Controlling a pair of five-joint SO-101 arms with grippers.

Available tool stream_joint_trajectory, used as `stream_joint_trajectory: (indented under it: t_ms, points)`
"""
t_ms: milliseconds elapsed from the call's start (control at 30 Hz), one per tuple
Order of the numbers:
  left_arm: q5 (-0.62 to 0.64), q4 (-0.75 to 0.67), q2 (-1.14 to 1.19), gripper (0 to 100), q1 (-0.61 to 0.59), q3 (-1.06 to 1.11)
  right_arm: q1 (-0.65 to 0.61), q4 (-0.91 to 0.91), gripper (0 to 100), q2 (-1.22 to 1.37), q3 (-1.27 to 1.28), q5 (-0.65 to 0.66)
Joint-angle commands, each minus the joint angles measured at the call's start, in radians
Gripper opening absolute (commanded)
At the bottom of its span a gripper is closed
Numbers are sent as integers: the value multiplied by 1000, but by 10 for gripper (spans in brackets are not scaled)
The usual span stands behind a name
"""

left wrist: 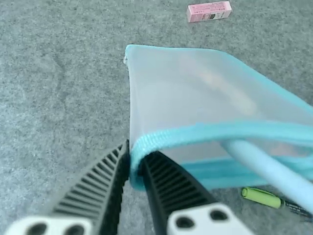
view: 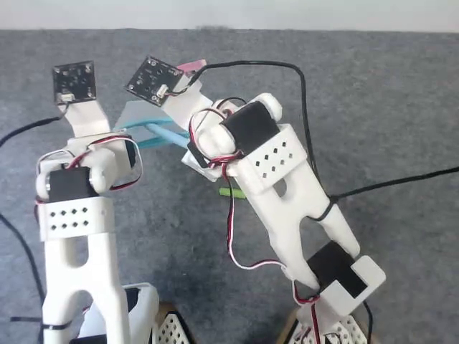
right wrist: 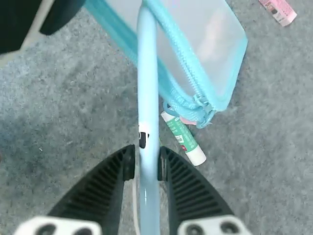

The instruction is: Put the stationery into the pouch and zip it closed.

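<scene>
The left gripper (left wrist: 134, 166) is pinching the pouch (left wrist: 195, 93) by its teal zip edge, while the right gripper (right wrist: 145, 164) is clamping a light-blue pen (right wrist: 146, 73) reaching into its mouth.

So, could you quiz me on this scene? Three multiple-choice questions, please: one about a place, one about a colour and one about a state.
1. Where is the pink eraser relative to the pouch?
A. Inside it
B. On the grey carpet beyond it
C. Underneath it

2. What colour is the pen held by the right end effector?
A. Light blue
B. Red
C. Black

3. What is the left end effector doing?
A. Hanging wide open
B. Pinching the pouch's zip edge
C. Holding the eraser

Answers:
1 is B: the eraser lies on the carpet, apart from the pouch.
2 is A: the shaft between the fingers is pale blue.
3 is B: both fingers close on the turquoise edge at the pouch's corner.
</scene>
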Motion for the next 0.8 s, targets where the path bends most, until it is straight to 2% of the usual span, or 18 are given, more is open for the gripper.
stream_joint_trajectory:
  t_ms: [0, 233, 467, 633, 767]
  points:
    - [8, -29, -9, 12, -6, -5, 21, 44, 6, 28, -57, 6]
    - [-32, -40, -9, 12, 0, -2, 21, 42, 6, 56, -95, 8]
    - [-120, -21, -9, 12, 149, 36, 42, 42, 6, 120, -95, 8]
    - [-153, 6, -9, 12, 117, 59, 122, 45, 7, 191, -92, 2]
    - [-160, 15, -9, 12, 78, 67, 134, 42, 8, 197, -26, 5]
